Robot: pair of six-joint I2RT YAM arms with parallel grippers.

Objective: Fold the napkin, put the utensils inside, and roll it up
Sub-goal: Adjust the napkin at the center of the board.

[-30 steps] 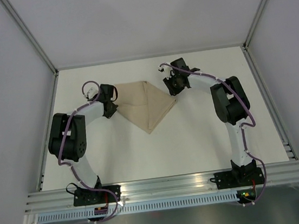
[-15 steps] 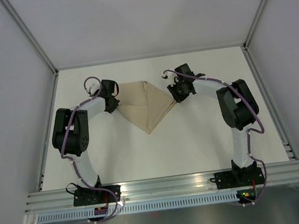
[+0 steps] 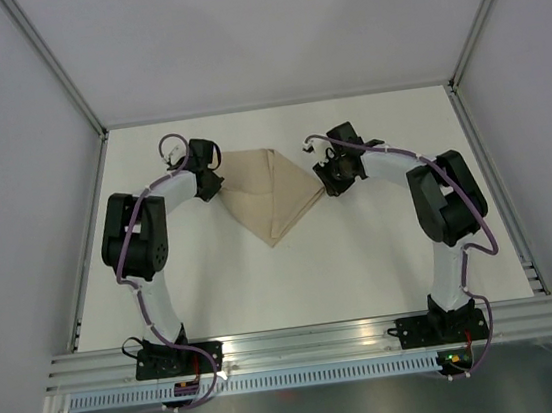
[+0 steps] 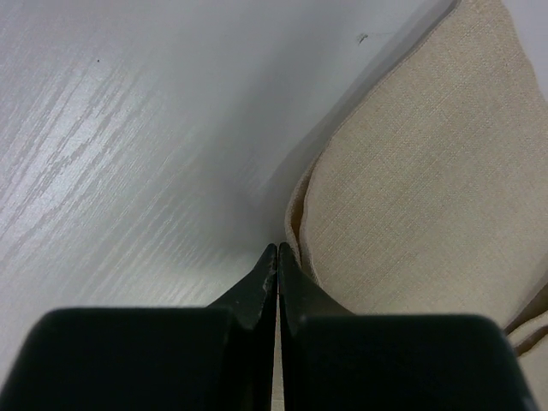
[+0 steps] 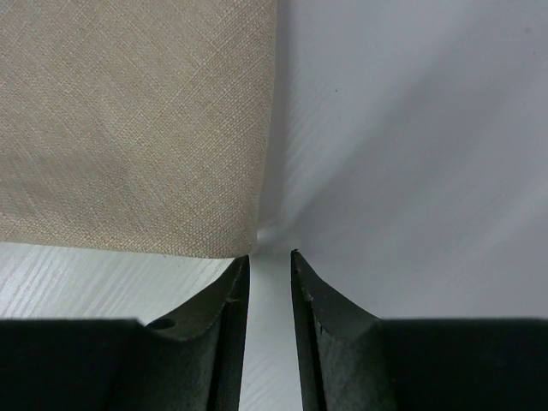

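The tan napkin (image 3: 269, 192) lies partly folded into an uneven five-sided shape, its point toward the near side. My left gripper (image 3: 215, 182) is at its left corner. In the left wrist view the jaws (image 4: 276, 248) are shut, and the napkin's doubled edge (image 4: 419, 197) lies against the right fingertip, not visibly between the jaws. My right gripper (image 3: 328, 182) is at the napkin's right corner. In the right wrist view its jaws (image 5: 270, 254) stand a narrow gap apart and empty, with the napkin's corner (image 5: 137, 120) just ahead of the left fingertip. No utensils are in view.
The white table (image 3: 363, 256) is walled by metal rails at the left, right and back. An aluminium rail (image 3: 312, 338) at the near edge carries both arm bases.
My left gripper has moved a little farther back along the napkin's left corner. My right gripper has moved nearer to the right corner. The napkin has barely shifted.
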